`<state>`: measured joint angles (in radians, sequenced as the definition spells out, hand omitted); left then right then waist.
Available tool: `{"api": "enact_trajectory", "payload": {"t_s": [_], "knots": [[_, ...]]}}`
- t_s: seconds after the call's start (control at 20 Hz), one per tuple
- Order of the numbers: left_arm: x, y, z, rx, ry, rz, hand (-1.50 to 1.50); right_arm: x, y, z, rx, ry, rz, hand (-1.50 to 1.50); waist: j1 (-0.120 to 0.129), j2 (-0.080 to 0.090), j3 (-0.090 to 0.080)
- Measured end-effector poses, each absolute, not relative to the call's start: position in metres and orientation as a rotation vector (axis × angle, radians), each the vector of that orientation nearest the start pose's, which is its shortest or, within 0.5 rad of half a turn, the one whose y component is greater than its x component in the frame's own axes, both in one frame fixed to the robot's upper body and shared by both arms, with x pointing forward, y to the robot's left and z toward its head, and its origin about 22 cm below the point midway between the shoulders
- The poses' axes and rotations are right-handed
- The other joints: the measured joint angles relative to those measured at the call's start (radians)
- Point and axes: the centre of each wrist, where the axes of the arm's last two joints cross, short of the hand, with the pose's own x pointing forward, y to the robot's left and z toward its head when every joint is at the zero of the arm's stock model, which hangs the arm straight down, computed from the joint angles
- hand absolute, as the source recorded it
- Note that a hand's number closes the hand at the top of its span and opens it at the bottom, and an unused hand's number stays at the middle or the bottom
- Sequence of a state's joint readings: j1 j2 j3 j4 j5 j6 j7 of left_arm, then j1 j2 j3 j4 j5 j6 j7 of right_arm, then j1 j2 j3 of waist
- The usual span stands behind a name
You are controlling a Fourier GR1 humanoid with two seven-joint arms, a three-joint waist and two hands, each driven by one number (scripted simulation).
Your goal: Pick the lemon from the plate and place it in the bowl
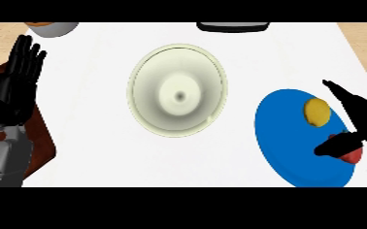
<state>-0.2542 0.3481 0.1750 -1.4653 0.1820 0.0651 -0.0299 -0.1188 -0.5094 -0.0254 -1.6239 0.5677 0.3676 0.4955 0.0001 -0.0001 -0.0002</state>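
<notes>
I am noting the lemon lying on the plate; right hand spreading open beside it, bowl waiting.

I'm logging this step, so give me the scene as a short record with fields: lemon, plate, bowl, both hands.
lemon: yellow lemon lying on the plate, not yet lifted
plate: blue plate, right of the bowl
bowl: pale bowl, centre of counter, nothing in it
right hand: right hand over the plate beside the lemon, fingers open, not around it
left hand: left hand open, resting at left edge
</notes>
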Motion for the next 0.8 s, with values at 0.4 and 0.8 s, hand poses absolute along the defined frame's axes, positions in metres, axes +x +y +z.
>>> {"api": "enact_trajectory", "payload": {"t_s": [0.4,0.8], "knots": [[0.289,0.333,0.086,0.239,-1.785,0.031,0.00,0.276,-0.338,0.078,-0.819,-0.900,0.856,-1.50,0.002,0.000,0.000],[0.295,0.329,0.079,0.241,-1.783,0.032,0.00,0.289,-0.336,0.051,-0.807,-0.861,0.840,-1.50,0.002,0.000,0.000]]}}
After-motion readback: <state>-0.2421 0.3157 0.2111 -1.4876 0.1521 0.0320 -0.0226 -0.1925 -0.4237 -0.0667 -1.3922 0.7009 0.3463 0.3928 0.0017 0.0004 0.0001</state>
